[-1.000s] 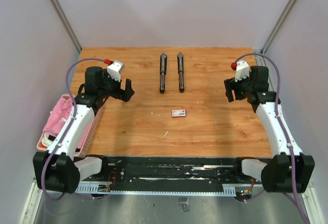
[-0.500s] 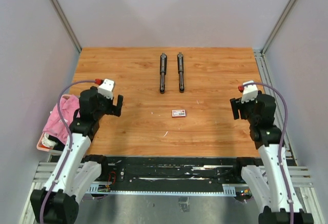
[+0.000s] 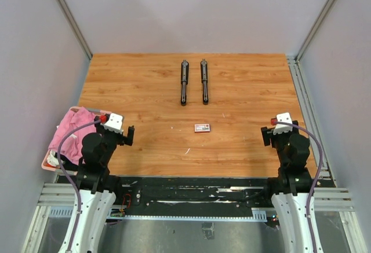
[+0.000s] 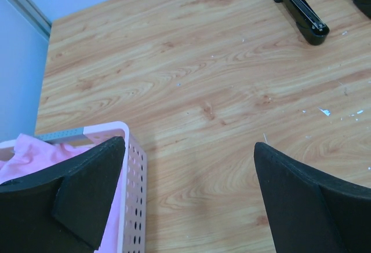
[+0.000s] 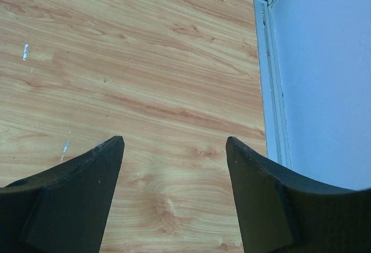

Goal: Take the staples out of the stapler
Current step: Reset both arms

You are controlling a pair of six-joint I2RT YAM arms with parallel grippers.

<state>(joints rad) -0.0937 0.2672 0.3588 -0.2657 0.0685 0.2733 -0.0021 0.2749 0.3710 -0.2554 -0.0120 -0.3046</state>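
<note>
Left gripper [image 4: 188,146] hangs low over the near left part of the wooden table [image 3: 139,91], its black fingers [image 4: 87,183] spread wide apart with nothing between them, just beside a pink perforated basket [image 4: 134,172] that holds a pink cloth [image 3: 69,134]. Right gripper [image 5: 174,140] hangs over the near right part of the table, close to the metal rail [image 5: 268,73] along the table's right edge, its fingers [image 5: 75,183] likewise parted and empty. Far from both, at the back middle of the table, two long black staplers lie parallel with a gap between them, the left stapler [image 3: 184,83] and the right stapler [image 3: 204,81]. A small red-and-white box [image 3: 202,128] lies on the table in front of them. Tiny pale slivers that look like staples [image 4: 324,112] lie scattered on the bare wood between the staplers and the arms, touched by neither gripper.
</note>
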